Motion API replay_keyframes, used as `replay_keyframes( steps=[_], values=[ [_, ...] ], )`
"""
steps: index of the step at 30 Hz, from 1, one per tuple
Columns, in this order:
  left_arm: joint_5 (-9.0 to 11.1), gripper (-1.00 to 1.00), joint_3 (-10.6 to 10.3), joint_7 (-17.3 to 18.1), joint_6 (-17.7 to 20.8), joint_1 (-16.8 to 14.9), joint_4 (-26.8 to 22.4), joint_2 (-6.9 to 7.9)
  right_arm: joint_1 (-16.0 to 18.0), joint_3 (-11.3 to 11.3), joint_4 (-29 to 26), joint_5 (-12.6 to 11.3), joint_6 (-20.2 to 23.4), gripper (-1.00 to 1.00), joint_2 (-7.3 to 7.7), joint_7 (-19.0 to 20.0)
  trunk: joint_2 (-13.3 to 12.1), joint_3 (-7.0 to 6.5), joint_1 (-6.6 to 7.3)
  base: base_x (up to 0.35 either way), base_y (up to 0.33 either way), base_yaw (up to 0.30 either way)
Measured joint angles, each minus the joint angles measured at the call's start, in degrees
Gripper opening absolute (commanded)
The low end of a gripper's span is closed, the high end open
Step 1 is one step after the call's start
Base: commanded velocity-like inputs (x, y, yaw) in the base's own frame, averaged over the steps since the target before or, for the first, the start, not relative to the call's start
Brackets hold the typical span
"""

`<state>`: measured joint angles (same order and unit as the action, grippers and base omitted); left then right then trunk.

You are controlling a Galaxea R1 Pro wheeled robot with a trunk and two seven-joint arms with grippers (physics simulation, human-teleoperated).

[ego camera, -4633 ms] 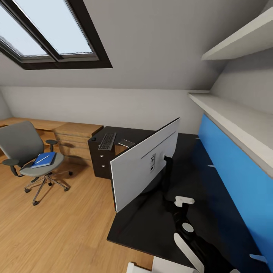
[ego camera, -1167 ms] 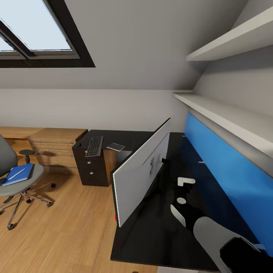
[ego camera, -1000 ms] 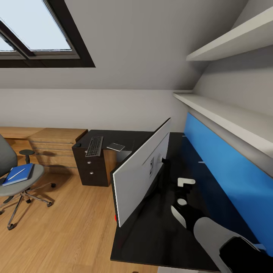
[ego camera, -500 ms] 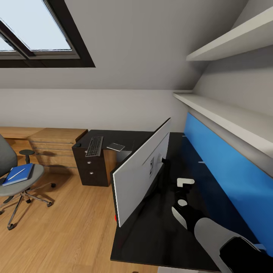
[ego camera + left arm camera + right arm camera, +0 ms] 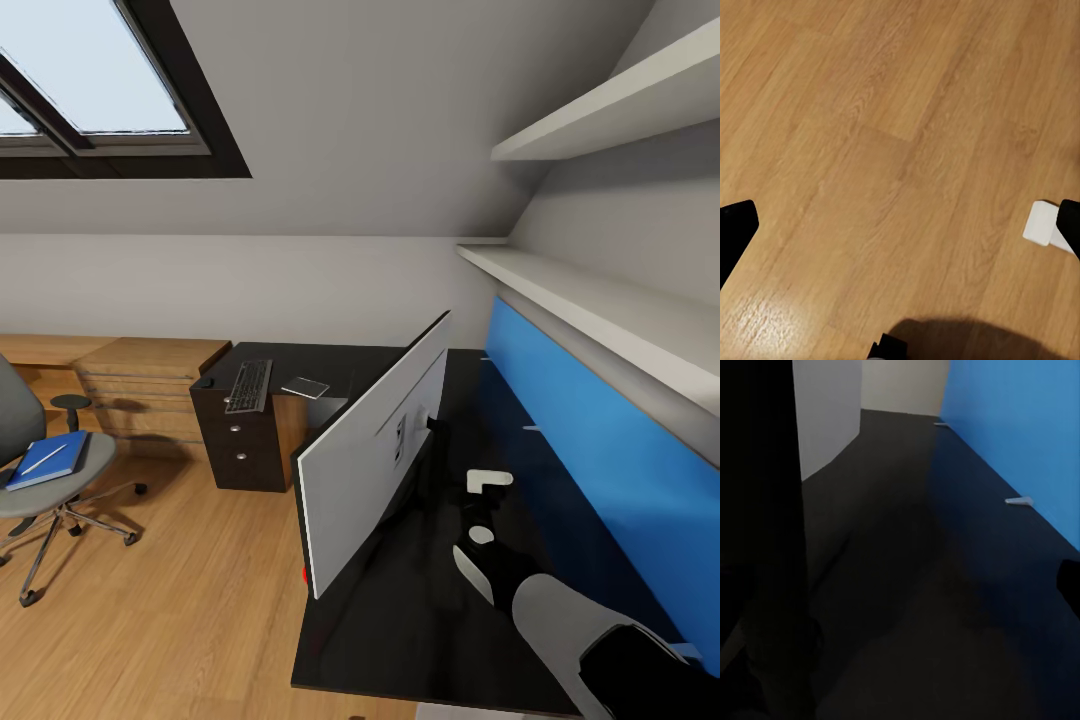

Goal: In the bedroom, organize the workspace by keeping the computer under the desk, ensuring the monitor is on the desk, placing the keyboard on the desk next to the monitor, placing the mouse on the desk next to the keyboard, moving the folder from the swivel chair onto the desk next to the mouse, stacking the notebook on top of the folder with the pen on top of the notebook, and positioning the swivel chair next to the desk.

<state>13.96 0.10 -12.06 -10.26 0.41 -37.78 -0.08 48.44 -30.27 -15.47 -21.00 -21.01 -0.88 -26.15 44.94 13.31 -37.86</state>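
The monitor (image 5: 372,450) stands on the black desk (image 5: 400,620), its pale back toward me. Just right of the monitor's neck hovers my right gripper (image 5: 478,506), open, one fingertip (image 5: 1071,585) showing over the dark desk top (image 5: 945,585). At the desk's far end lie the keyboard (image 5: 248,385), a small dark mouse (image 5: 205,381) and a thin grey notebook (image 5: 305,387). The swivel chair (image 5: 30,500) stands at the left on the floor, carrying the blue folder (image 5: 62,448) with the white pen (image 5: 44,459) on it. My left gripper (image 5: 900,229) hangs open over bare floor. The computer is out of view.
A blue panel (image 5: 590,440) backs the desk under white shelves (image 5: 600,310). A light wooden counter with drawers (image 5: 140,385) adjoins the dark drawer unit (image 5: 240,440). Wooden floor (image 5: 180,600) spreads between chair and desk. A small white block (image 5: 1042,223) lies on the floor.
Since 4.6 s ago the camera has swung right and my right arm has reached forward toward the monitor's neck. Over the last second the gripper only crept slightly.
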Motion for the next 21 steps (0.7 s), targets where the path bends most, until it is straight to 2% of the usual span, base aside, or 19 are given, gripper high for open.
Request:
replay_keyframes(
  steps=[11,21],
  values=[
    [0.00,1.00,0.00,0.00,0.00,0.00,0.00,0.00,-0.04,-0.07,0.02,-0.08,-0.01,1.00,-0.06,-0.05,0.00,0.00,-0.01,-0.121,0.000,0.000],
    [0.00,1.00,0.00,0.00,-0.09,0.00,0.00,0.00,-0.13,-0.14,-0.09,-0.08,-0.06,1.00,-0.18,0.00,0.00,0.00,0.00,-0.029,0.000,0.000]
  ],
)
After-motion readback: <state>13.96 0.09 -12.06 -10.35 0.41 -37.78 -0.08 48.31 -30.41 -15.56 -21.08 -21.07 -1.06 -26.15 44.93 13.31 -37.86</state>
